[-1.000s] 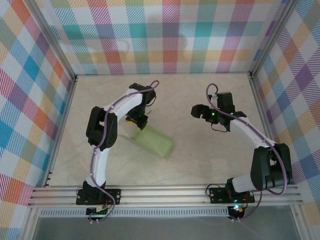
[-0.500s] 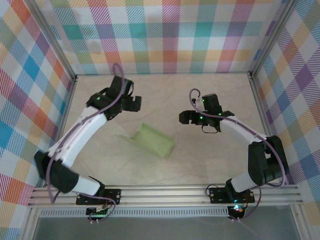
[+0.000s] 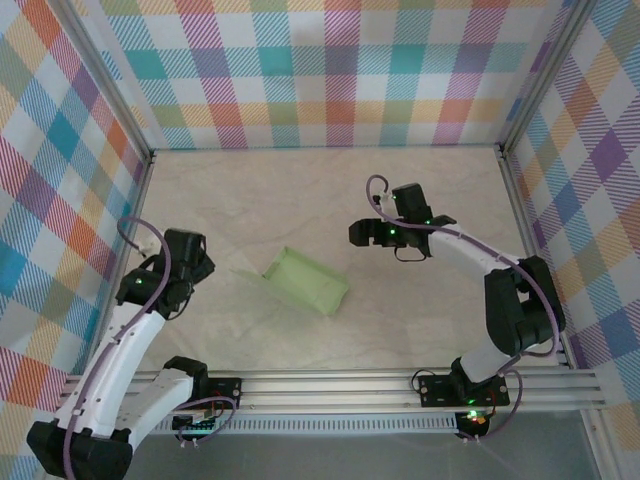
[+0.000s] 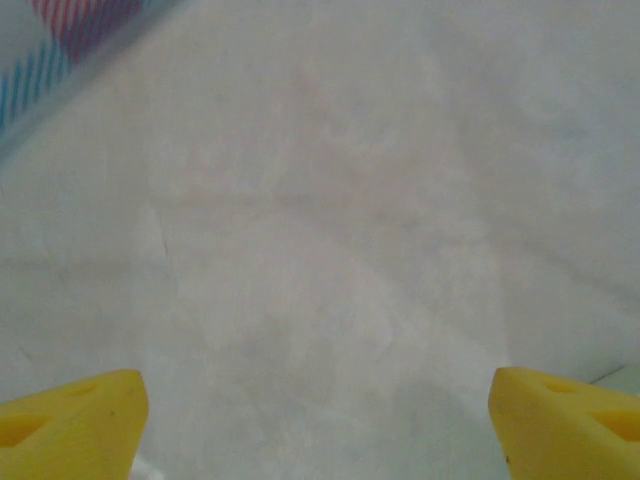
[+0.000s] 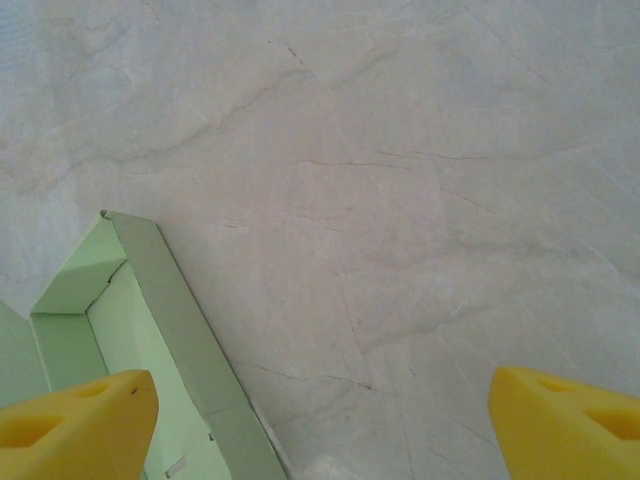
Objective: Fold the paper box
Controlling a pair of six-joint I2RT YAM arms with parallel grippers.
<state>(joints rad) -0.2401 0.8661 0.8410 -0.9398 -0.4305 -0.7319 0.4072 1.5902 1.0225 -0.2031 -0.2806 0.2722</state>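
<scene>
The pale green paper box [image 3: 305,281] lies on the marble table near the middle, an open shallow tray with raised walls and a flat flap at its left end. My left gripper [image 3: 180,262] hangs well to the left of it, open, its yellow fingertips [image 4: 70,420] wide apart over bare table. My right gripper [image 3: 362,235] hovers a little to the upper right of the box, open and empty. The right wrist view catches the box's corner and wall [image 5: 150,330] at lower left, beside one yellow fingertip [image 5: 75,425].
Checked walls with metal posts close in the table on three sides; the left wall's edge [image 4: 70,50] appears blurred in the left wrist view. An aluminium rail [image 3: 330,388] carrying both arm bases runs along the near edge.
My left arm has let go of the box and swung away, first to the back, then down to the left side. My right gripper has crept left toward the box. The box stays put.
</scene>
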